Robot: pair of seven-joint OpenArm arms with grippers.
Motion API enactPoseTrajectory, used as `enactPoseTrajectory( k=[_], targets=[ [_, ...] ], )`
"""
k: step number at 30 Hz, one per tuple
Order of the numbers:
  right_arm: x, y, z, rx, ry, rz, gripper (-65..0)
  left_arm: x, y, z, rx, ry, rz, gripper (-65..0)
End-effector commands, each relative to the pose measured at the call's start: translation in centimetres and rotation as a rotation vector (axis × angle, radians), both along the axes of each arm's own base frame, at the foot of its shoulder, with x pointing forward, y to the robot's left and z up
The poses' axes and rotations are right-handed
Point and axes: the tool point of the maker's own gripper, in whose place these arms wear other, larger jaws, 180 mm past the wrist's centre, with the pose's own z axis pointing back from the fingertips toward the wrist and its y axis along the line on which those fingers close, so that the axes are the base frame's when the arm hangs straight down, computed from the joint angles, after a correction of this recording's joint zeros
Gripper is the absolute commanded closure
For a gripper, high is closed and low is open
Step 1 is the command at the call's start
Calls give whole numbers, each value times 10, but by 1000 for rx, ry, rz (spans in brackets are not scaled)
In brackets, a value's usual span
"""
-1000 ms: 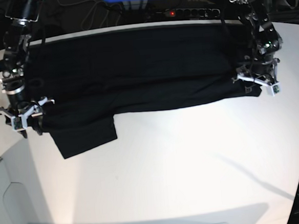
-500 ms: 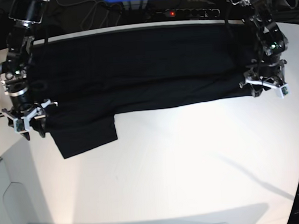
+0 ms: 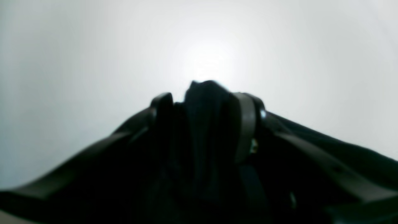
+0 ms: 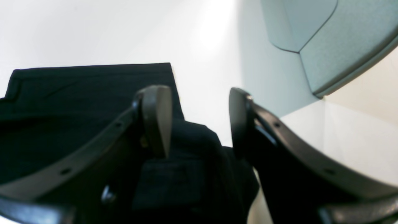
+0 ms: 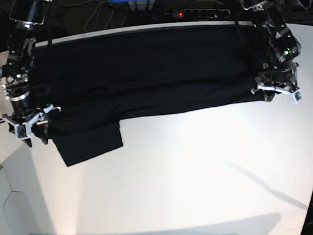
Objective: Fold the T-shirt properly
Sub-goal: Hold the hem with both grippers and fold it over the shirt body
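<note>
Both arms reach down from the far side, one at each end of the scene, wrists bent so the pincers point toward the surface. The left pincer (image 5: 276, 91), on the base view's right, has its jaws part open around a bunched fold of black T-shirt (image 3: 205, 124) cloth. The right pincer (image 5: 29, 125) has its jaws apart, with cloth lying loose between its fingers (image 4: 157, 119).

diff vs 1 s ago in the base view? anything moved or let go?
The left gripper, jaws part open at the T-shirt edge, slid outward toward the table side; most of this came early. The right gripper shifted slightly toward the shirt; its jaws stand apart over a bunch of cloth. Nothing let go. The shirt's hanging sleeve stayed put.
</note>
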Motion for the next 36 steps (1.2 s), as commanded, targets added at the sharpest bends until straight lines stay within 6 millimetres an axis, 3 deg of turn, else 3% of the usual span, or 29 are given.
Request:
enactPoseTrajectory(
  k=[1,12,19,25,27,29,36],
  targets=[
    [7,-3,19,-13,-62,9,-306,10,5,15,19,-53,-1,-280],
    [5,-5,12,-17,-21,0,-306,18,4,18,18,-65,-7,-273],
    [11,-6,19,-18,-40,0,-306,21,3,20,15,-79,-12,-155],
    [15,-6,23,-19,-54,-1,-306,23,2,22,13,-81,-16,-146],
    [19,-6,27,-18,-66,0,-306,23,1,22,14,-81,-17,-100],
    [25,-6,32,-14,-80,-2,-306,23,2,21,19,-78,-17,-8],
    [45,-13,18,32,-56,-27,-307,22,1,25,22,-85,-19,0]
  ],
)
